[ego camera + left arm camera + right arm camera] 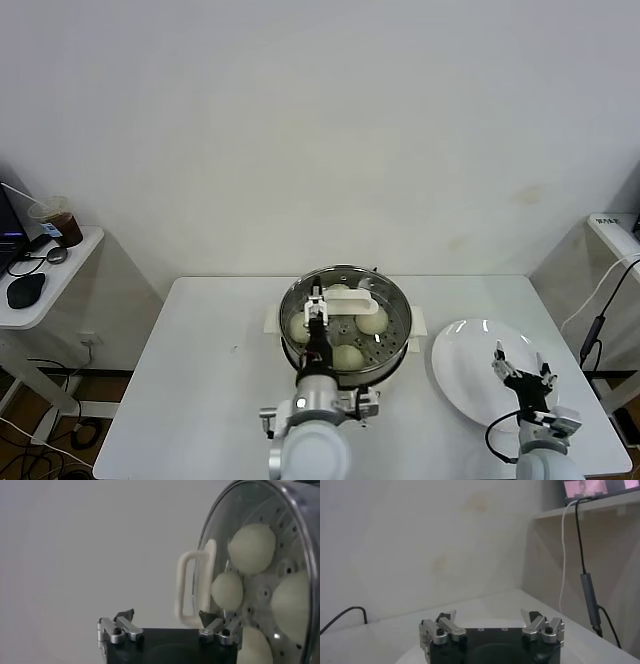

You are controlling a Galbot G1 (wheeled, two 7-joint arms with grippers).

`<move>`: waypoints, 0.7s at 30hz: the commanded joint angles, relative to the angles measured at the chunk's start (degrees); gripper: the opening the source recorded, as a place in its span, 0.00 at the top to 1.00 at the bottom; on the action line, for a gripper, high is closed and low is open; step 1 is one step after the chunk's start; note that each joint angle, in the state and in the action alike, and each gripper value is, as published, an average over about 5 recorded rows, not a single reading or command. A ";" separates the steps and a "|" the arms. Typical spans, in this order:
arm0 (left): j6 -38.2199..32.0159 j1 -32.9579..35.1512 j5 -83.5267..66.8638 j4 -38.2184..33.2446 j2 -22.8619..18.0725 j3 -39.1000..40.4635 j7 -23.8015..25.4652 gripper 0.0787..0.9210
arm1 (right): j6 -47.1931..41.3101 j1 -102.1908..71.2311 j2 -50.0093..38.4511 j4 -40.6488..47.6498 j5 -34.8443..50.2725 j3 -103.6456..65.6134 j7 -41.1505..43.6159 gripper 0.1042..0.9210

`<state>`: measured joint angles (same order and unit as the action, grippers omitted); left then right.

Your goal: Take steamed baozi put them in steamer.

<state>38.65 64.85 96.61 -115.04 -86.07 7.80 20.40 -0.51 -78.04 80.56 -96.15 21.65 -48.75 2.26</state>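
Note:
The steamer (pixel 394 352) stands mid-table, shiny steel on a cream base. Several steamed baozi lie inside on its perforated tray, among them one (pixel 372 320) on the right and one (pixel 348 357) at the front. In the left wrist view they show through glass, one large (pixel 251 541), one smaller (pixel 227 591). A glass lid with a white handle (pixel 354 303) (pixel 192 587) lies over the pot. My left gripper (pixel 318 306) (pixel 166 615) hovers open just beside that handle, holding nothing. My right gripper (pixel 520 372) (pixel 489 615) stands open and empty over the white plate (pixel 465 352).
The white plate (pixel 405 654) lies at the table's right, bare of food. A side table (pixel 60 275) at the far left carries a cup and a mouse. A black cable (pixel 587 587) hangs by a shelf on the right.

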 commanded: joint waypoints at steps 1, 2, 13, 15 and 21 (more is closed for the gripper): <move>-7.00 3.61 -25.82 -11.14 1.96 -16.33 -12.25 0.12 | -0.92 -1.65 -0.60 -3.29 -0.10 0.88 2.93 0.12; -9.05 3.96 -32.20 -11.83 2.58 -18.97 -13.69 0.12 | -0.96 -1.99 -0.70 -3.93 -0.18 1.02 3.54 0.12; -44.22 18.63 -85.67 -6.08 4.36 -43.67 -21.51 0.12 | -2.43 -8.09 -0.15 -12.92 -3.53 3.40 7.27 0.12; -46.26 20.84 -87.52 -5.14 3.53 -44.31 -22.66 0.12 | -2.99 -9.25 0.02 -13.25 -4.16 4.03 7.33 0.12; -40.16 28.56 -91.26 -5.22 2.83 -43.18 -26.11 0.12 | -6.27 -14.89 -0.40 -17.81 -2.72 5.17 6.17 0.12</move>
<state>7.28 79.81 32.09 -121.16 -82.95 -25.65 1.80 -2.60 -85.20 80.40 -106.34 18.76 -45.47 7.87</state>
